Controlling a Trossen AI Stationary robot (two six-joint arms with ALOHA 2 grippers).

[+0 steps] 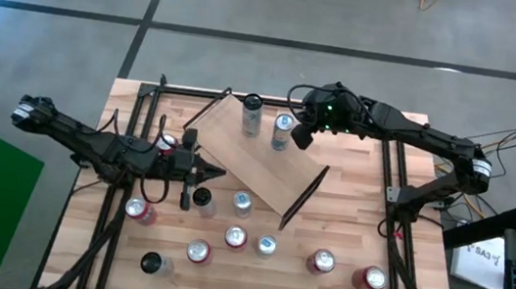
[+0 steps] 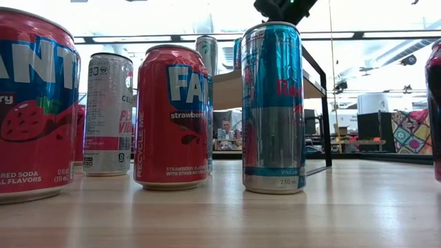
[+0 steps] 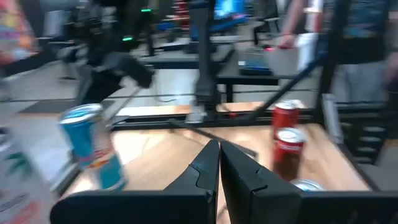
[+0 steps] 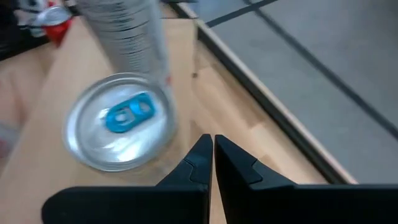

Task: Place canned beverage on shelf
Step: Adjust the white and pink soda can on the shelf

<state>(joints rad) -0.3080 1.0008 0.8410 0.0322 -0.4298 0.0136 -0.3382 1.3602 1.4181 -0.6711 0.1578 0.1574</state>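
The shelf (image 1: 270, 166) is a light-wood plank with black end frames, lying askew mid-table. Two cans stand on its far end: a tall silver can (image 1: 251, 114) and a blue-tabbed can (image 1: 282, 131). In the right wrist view they are the blue-tabbed can top (image 4: 121, 121) and the tall silver can (image 4: 127, 31). My right gripper (image 1: 300, 138) is shut and empty, above the shelf just right of the blue-tabbed can; its tips show in the right wrist view (image 4: 212, 146). My left gripper (image 1: 218, 172) is shut and empty at the shelf's left edge; it also shows in the left wrist view (image 3: 219, 152).
Several cans stand on the table near its front edge: red ones (image 1: 140, 211) (image 1: 320, 262) (image 1: 372, 278), silver-topped ones (image 1: 242, 202) (image 1: 266, 246), a dark one (image 1: 200, 198). In the low view a Fanta can (image 2: 172, 117) and a blue can (image 2: 273, 107) stand close. A red can (image 1: 168, 141) is by my left arm.
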